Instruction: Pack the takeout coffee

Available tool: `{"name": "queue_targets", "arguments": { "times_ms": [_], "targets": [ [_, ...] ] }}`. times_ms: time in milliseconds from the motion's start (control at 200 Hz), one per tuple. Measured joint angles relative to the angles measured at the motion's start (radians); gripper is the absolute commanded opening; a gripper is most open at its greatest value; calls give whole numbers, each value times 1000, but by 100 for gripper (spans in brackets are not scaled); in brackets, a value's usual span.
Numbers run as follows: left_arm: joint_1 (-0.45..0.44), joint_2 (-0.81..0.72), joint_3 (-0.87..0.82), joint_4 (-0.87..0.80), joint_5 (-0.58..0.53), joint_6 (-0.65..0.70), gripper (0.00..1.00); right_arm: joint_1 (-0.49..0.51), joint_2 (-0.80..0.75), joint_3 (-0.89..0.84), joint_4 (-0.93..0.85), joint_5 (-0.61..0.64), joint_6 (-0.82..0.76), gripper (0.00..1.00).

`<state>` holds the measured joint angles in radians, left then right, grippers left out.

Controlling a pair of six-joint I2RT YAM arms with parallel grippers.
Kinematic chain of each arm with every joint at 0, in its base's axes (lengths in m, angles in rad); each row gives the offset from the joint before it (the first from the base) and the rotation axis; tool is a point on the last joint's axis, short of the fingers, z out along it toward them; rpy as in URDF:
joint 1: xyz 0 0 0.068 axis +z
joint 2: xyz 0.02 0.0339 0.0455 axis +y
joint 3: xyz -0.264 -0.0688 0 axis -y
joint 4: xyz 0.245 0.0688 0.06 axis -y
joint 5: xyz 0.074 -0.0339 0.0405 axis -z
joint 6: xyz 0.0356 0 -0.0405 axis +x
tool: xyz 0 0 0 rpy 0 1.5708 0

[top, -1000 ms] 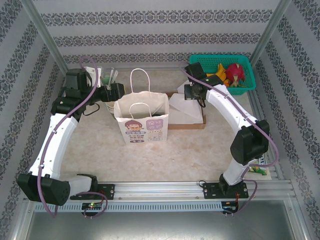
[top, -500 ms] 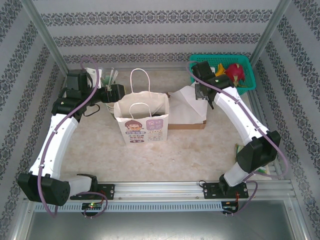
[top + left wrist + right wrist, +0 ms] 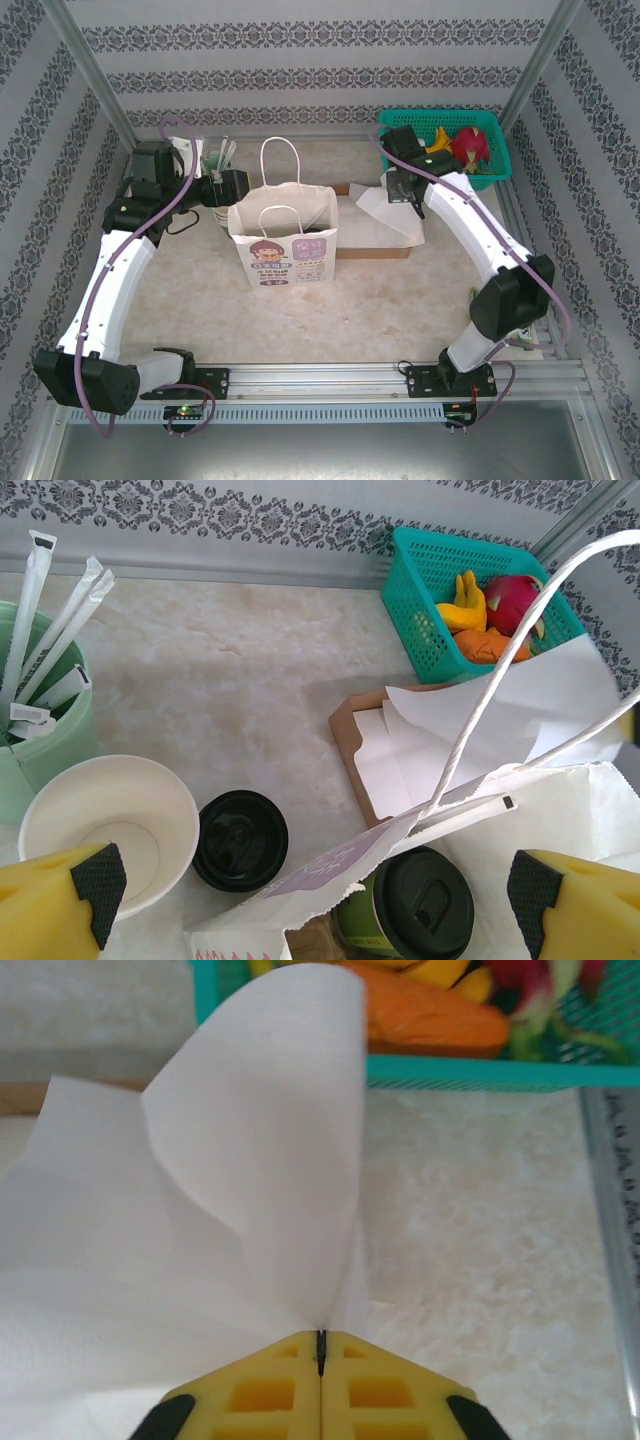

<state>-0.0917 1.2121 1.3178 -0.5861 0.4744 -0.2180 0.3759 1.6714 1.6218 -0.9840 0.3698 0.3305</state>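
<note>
The takeout coffee [image 3: 420, 905], a green cup with a black lid, stands inside the open paper bag [image 3: 285, 250], just past its rim [image 3: 330, 880]. My left gripper [image 3: 315, 890] is open and hovers by the bag's left side [image 3: 235, 185], with the cup and the bag rim between its yellow fingers [image 3: 60, 905]. My right gripper [image 3: 400, 190] is behind and to the right of the bag. It is shut [image 3: 321, 1340] on a white paper sheet [image 3: 200, 1210], which hangs lifted over a cardboard tray [image 3: 375, 250].
A loose black lid [image 3: 240, 840] lies beside a lidless white cup [image 3: 110, 820]. A mint-green mug of wrapped sticks [image 3: 50, 740] stands at the far left. A teal basket [image 3: 395, 115] of fruit sits at the back right. The bag's handles [image 3: 283, 165] stand upright.
My right gripper has moved to the right, pulling the white paper sheet up and over the tray. The left arm and the bag have stayed put.
</note>
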Motion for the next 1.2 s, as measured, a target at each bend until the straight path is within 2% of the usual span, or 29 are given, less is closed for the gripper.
{"name": "queue_targets", "arguments": {
  "times_ms": [140,305,435,560,664,789,1034,1199],
  "targets": [
    [0,0,0,0,0,0,100,0,92,-18,23,-96,1,42],
    [0,-2,-2,0,-1,0,100,-36,56,-83,71,-212,7,60],
    [0,-7,-10,4,-8,0,100,-164,-61,-218,143,-314,40,70],
    [0,-11,-16,14,-15,-4,100,-320,-145,-367,245,-450,76,87],
    [0,-13,-17,27,-21,-9,100,-409,-139,-446,318,-581,58,87],
    [0,-18,-25,41,-32,-21,100,-446,-66,-444,370,-688,0,84],
    [0,-34,-38,49,-50,-37,100,-481,127,-393,457,-790,-58,74],
    [0,-58,-39,48,-69,-38,100,-490,164,-395,506,-848,-69,72]
  ]
}}
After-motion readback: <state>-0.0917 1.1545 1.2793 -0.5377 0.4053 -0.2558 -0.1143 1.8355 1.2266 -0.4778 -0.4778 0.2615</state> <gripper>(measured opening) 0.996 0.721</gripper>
